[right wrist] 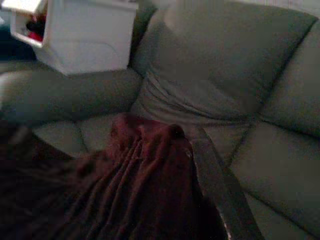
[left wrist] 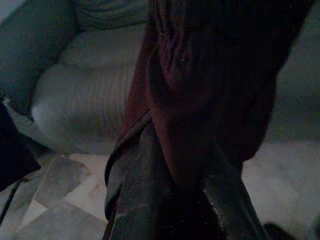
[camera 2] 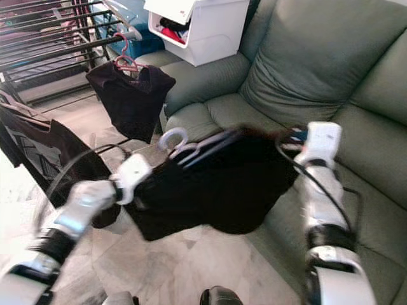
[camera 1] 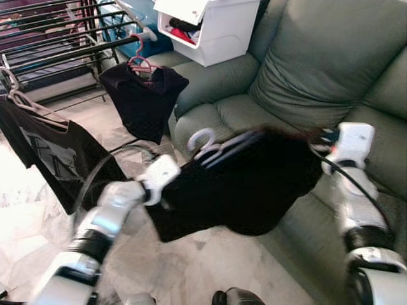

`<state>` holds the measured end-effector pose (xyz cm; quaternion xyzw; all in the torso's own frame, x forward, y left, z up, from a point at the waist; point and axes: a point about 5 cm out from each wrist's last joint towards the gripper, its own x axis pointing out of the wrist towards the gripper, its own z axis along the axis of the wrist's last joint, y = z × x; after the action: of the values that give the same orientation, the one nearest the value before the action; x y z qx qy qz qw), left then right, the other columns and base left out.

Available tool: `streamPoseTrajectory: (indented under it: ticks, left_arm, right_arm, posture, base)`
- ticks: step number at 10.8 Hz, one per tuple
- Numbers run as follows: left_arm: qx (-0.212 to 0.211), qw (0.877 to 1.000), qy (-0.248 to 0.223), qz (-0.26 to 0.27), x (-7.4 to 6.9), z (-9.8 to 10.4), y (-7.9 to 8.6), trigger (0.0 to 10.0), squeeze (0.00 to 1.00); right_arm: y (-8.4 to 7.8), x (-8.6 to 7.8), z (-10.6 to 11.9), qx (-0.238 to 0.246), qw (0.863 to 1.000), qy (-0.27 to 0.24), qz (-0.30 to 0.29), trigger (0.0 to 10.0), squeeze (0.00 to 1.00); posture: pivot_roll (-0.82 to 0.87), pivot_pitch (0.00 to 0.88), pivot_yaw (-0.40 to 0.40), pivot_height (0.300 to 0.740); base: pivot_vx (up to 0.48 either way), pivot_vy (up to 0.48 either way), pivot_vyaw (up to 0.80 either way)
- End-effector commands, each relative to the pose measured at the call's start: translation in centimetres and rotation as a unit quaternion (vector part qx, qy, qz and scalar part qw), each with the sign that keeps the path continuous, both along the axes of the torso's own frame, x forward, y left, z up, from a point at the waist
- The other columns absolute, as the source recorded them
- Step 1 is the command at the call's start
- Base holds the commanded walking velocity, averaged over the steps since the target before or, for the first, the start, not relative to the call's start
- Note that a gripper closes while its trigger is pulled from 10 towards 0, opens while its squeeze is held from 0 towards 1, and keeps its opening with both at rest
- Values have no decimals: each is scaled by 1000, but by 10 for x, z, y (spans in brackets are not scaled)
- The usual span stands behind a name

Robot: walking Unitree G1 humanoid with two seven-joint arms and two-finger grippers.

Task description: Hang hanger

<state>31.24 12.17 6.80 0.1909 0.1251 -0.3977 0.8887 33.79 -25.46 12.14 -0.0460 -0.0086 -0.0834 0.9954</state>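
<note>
Between sofa point(camera 1: 305, 76) and drying rack point(camera 1: 57, 44) | left end effector point(camera 1: 166, 190), right end effector point(camera 1: 316, 147) clamped on dark garment point(camera 1: 248, 184) with white hanger point(camera 1: 210, 145) | step: carrying | next: hook over rack rail

Daylit head views motion-blurred, glare at left; wrist views dim.

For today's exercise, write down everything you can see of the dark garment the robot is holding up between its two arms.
The dark garment looks black from the head camera and deep maroon up close, a soft, folded cloth. It sits on a white hanger whose hook pokes up at its top left. It is stretched in the air between the left gripper at one end and the right gripper at the other, its lower edge sagging. It hangs above the tiled floor in front of the green sofa, touching neither.
</note>
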Motion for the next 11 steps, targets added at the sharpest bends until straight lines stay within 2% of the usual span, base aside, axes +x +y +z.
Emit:
streamPoseTrajectory:
  ticks: [1, 2, 4, 6, 7, 8, 9, 10, 11]
  left_arm:
    - [-24, 999, -29, 5, 7, 16, -16, 0, 0]
    - [-53, 998, -29, -3, 3, 19, -40, 0, 0]
    - [-51, 998, -25, 12, 4, 17, -52, 0, 0]
    - [-50, 997, -22, 52, 11, 17, -49, 0, 0]
    - [-47, 995, -22, 81, 17, 19, -42, 0, 0]
    - [-41, 995, -24, 92, 20, 19, -37, 0, 0]
    - [-34, 992, -25, 116, 25, 19, -29, 0, 0]
    - [-35, 990, -24, 136, 28, 19, -25, 0, 0]
    - [-28, 988, -30, 147, 32, 20, -21, 0, 0]
  right_arm:
    - [19, 8, 14, 6, 999, -40, 24, 0, 0]
    - [50, 11, 15, 30, 995, -56, 71, 0, 0]
    - [85, 8, 14, 55, 984, -65, 157, 0, 0]
    - [110, 0, 10, 68, 964, -44, 255, 0, 0]
    - [120, -10, 6, 59, 946, -30, 317, 0, 0]
    - [126, -17, 4, 55, 934, -23, 351, 0, 0]
    - [138, -33, 0, 50, 901, -4, 430, 0, 0]
    - [146, -49, -7, 53, 869, 27, 491, 0, 0]
    - [150, -65, -18, 35, 838, 64, 541, 0, 0]
  posture:
    - [-101, 0, -33, 740]
    - [-97, 0, -34, 740]
    - [-95, 0, -35, 740]
    - [-100, 0, -35, 740]
    - [-99, 0, -36, 740]
    - [-99, 0, -36, 740]
    - [-100, 0, -36, 740]
    - [-102, 0, -35, 740]
    - [-104, 0, -36, 740]
  base:
    - [0, 0, 0]
    - [0, 0, 0]
    - [0, 0, 0]
    - [0, 0, 0]
    - [0, 0, 0]
    - [0, 0, 0]
    - [0, 0, 0]
    - [0, 0, 0]
    - [0, 0, 0]
